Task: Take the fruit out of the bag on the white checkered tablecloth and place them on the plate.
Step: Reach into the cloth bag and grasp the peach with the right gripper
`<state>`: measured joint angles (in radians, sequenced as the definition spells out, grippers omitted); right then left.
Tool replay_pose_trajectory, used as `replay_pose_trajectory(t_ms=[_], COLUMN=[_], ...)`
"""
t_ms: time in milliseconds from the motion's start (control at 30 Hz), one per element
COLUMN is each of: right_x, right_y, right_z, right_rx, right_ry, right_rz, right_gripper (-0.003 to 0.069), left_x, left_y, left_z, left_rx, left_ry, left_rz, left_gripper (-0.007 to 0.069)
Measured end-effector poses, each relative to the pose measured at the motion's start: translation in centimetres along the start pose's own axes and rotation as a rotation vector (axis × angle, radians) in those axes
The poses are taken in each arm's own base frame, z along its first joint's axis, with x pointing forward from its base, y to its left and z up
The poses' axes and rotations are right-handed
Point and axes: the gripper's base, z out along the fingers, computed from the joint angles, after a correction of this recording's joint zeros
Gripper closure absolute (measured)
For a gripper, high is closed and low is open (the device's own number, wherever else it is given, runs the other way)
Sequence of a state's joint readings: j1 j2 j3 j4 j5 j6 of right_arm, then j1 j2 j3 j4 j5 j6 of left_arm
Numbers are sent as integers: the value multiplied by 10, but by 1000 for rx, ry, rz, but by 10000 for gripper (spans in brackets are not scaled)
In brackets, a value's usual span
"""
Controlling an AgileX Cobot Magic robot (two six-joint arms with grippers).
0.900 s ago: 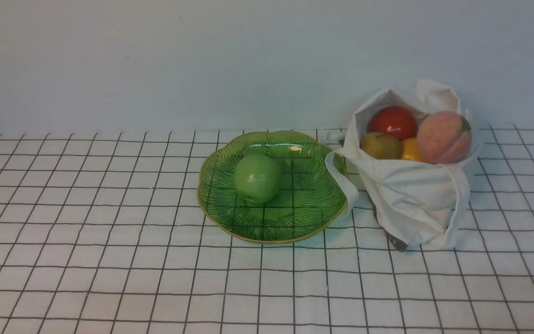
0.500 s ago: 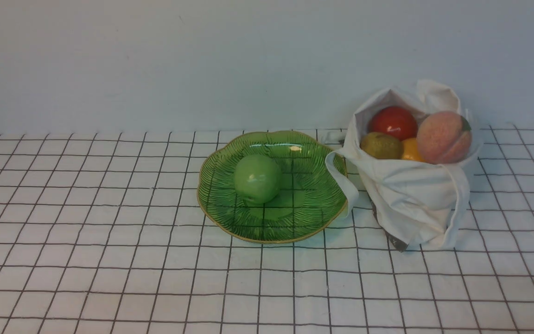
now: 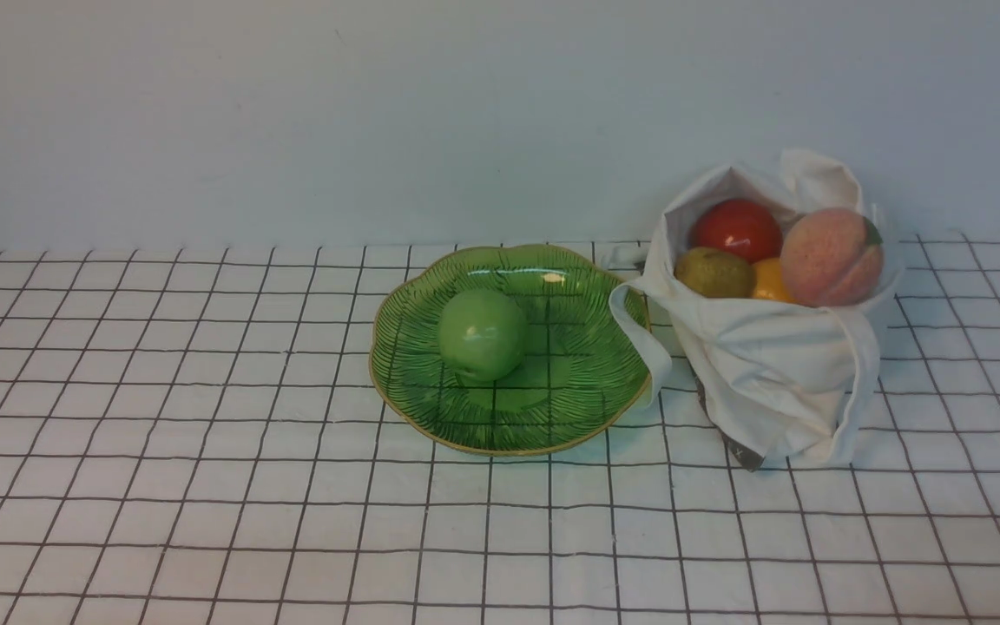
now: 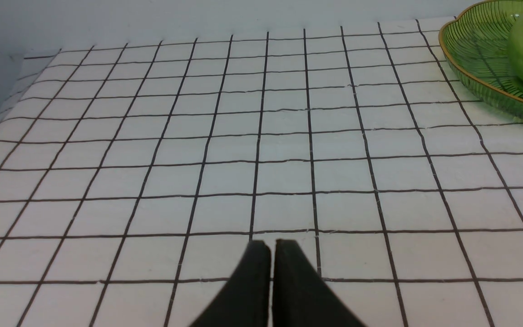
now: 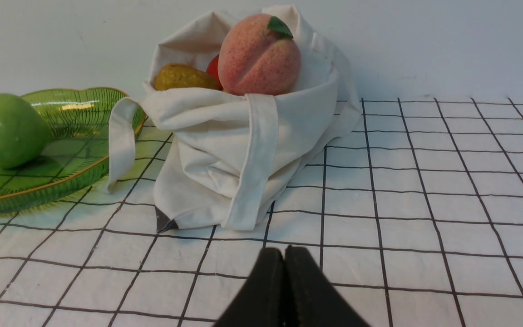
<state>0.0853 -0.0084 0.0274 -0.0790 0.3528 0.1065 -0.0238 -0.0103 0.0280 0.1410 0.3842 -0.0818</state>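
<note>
1. Currently, soft white cloth bag (image 3: 769, 373) stands on white checkered tablecloth (image 3: 205, 434), just right of glossy green leaf-shaped plate (image 3: 591, 382).
2. In bag mouth: speckled pink peach (image 3: 830, 256), glossy red fruit (image 3: 736, 227), olive-brown fruit (image 3: 713, 272), orange fruit (image 3: 769, 279).
3. Smooth green fruit (image 3: 482, 334) lies on plate.
4. Left tool (image 4: 271, 247), right tool (image 5: 284, 254): both closed, empty.

The white checkered tablecloth (image 3: 205, 451) is covering the whole surface. The green plate (image 3: 587, 391) is sitting on it near the middle, and the white bag (image 3: 769, 382) is standing just beside the plate, to its right.
</note>
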Motion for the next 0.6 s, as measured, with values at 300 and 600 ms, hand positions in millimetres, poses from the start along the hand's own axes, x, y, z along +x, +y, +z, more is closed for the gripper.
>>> replay_pose_trajectory(t_ms=[300, 600], right_x=[0, 0], right_y=[0, 0], right_z=[0, 0], right_rx=[0, -4], right_ry=[0, 0], right_rz=[-2, 20], right_gripper=[673, 673], left_x=[0, 0], left_y=[0, 0], left_z=[0, 0], left_rx=[0, 0], left_ry=[0, 0], left_rz=[0, 0], left_gripper=[632, 632])
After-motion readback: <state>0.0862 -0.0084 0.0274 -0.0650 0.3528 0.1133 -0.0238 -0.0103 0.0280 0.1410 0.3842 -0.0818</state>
